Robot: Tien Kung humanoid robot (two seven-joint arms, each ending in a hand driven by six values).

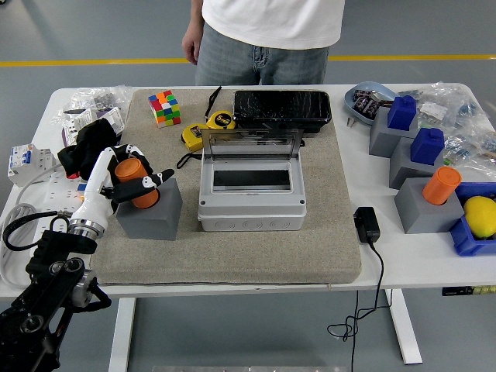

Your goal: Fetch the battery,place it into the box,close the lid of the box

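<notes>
My left hand (130, 175) is shut on an orange cylinder battery (136, 180) and holds it at the top of a grey holder block (150, 212) on the left of the mat. The grey box (251, 191) stands in the middle of the mat with its clear lid (251, 140) raised upright at the back. My right hand is out of view.
A person (267, 35) stands at the far side, hands off the table. A Rubik's cube (164, 107), yellow tape measure (209, 126) and black case (282, 108) lie behind the box. Grey blocks with blue (401, 112) and orange (441, 185) batteries stand at the right.
</notes>
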